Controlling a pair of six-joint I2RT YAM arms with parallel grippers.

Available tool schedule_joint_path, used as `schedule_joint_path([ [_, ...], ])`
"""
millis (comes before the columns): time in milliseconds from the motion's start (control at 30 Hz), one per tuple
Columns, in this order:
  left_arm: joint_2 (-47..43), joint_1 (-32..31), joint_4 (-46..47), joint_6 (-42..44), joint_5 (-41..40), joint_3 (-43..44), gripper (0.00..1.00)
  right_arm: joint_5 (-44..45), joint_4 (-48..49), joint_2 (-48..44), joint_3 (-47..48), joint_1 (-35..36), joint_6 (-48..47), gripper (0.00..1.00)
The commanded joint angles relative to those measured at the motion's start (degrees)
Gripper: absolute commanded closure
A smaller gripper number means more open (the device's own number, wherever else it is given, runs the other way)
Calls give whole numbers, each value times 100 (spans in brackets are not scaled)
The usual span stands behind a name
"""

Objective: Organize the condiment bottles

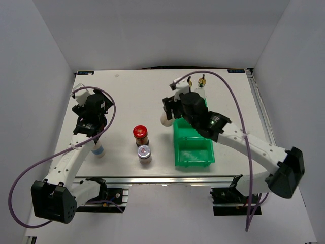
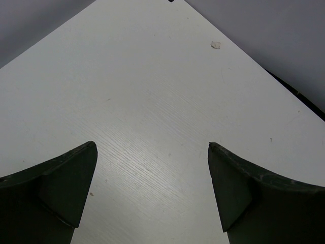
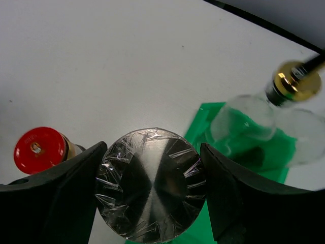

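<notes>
Right gripper [image 3: 152,195] pinches a pale shiny-topped container [image 3: 151,178] by its sides, lid up, at edge of green bin [image 3: 203,119], prob. to drop it in near the tall glass bottle [image 3: 244,117]; left gripper [image 2: 152,193] spread, idle over table [image 2: 152,76]; red-capped jar [image 1: 140,133] waits mid-table

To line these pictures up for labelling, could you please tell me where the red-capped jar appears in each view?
Top external: the red-capped jar stands mid-table, left of the green bin.
Left wrist: not in it; only table shows.
Right wrist: lower left, left of the pale shiny-topped container held by the right gripper.
Shared landmark: the green bin, in the top and right wrist views.
</notes>
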Motion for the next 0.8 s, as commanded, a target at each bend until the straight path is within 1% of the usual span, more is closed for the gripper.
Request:
schedule_joint_path([
  [0,-100,30,71,18,63,-12,2,872,104,-661,-550,-35,211,80],
  [100,-126,30,105,35,255,-3,2,1330,-108,-1127,-1016,-210,544,80],
  [267,-188,30,150,44,362,-38,2,1313,-29,-1691,-1493,-745,695,80],
  [333,-188,21,150,36,344,-38,2,1199,-55,-1735,-1563,-957,757,80],
  [367,-179,21,150,36,353,-38,2,1060,-73,-1726,-1572,-1176,792,80],
  [467,-162,21,150,44,353,-38,2,953,-82,-1700,-1695,-1449,862,80],
  [667,-126,30,123,36,370,-21,2,856,-161,-1507,-1897,-1749,941,77],
  [767,-126,30,132,36,379,-21,2,830,-126,-1375,-1968,-1784,933,76],
])
